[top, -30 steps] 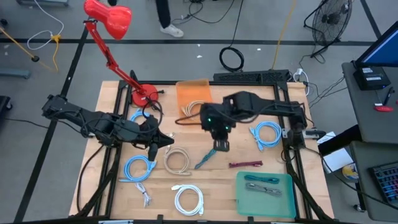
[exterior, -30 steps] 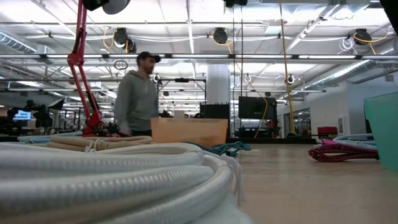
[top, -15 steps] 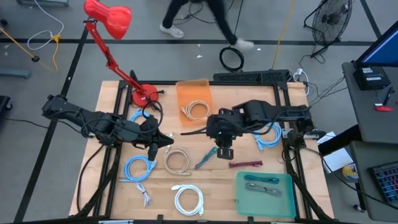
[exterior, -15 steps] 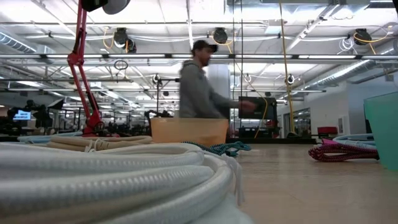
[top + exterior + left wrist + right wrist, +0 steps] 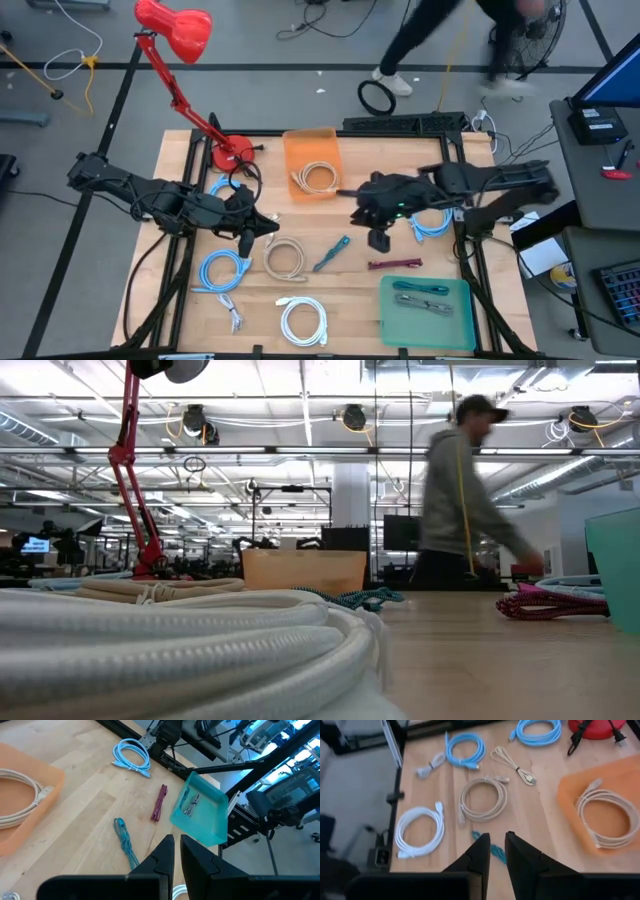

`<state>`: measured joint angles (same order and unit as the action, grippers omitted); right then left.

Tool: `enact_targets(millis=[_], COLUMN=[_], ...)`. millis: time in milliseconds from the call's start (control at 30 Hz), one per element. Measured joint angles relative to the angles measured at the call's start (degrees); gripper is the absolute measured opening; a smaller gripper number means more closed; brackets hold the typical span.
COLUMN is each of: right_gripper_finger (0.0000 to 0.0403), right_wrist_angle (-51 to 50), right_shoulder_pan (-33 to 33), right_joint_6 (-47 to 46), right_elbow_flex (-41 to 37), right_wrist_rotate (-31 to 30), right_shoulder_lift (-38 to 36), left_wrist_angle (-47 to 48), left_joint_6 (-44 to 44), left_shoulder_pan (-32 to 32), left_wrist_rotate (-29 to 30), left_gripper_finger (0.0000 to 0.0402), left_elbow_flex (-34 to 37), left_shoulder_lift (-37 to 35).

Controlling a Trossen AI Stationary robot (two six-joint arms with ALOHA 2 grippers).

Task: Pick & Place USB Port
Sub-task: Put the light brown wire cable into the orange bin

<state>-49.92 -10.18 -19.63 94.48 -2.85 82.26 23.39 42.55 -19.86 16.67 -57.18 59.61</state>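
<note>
The right gripper (image 5: 379,240) has pulled back toward the tabletop's right edge, leaving the teal braided cable (image 5: 330,254) lying free near the tabletop's middle; its jaws are narrowly parted and hold nothing. The left gripper (image 5: 268,223) has not moved, hovering left of centre with jaws pressed together. The person (image 5: 468,500) has walked on toward the right behind the far edge. Only the high view shows both arms. The right wrist view shows a beige cable (image 5: 605,820) coiled in the orange tray (image 5: 570,800). The left wrist view shows cables in the teal bin (image 5: 210,815).
</note>
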Motion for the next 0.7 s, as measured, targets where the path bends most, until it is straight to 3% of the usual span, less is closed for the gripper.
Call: enact_targets(millis=[300, 500, 700], right_gripper_finger=[0.0040, 0.0053, 0.0072], right_wrist_angle=[27.1, 29.8, 29.8], right_shoulder_pan=[0.4, 0.4, 0.4], right_joint_6=[-9.2, -17.5, -23.8], right_elbow_flex=[-31.7, -44.9, -53.5], right_wrist_rotate=[-0.2, -1.7, -1.8], right_shoulder_lift=[-20.6, -30.3, -36.9], left_wrist_angle=[0.7, 5.5, 10.4], left_joint_6=[0.3, 4.1, 3.7], left_shoulder_pan=[1.7, 5.3, 8.7], left_wrist_rotate=[3.0, 2.8, -6.6], left_gripper_finger=[0.0033, 0.0033, 0.0048], left_elbow_flex=[0.0, 0.0, 0.0], left_shoulder_lift=[0.0, 0.9, 5.2])
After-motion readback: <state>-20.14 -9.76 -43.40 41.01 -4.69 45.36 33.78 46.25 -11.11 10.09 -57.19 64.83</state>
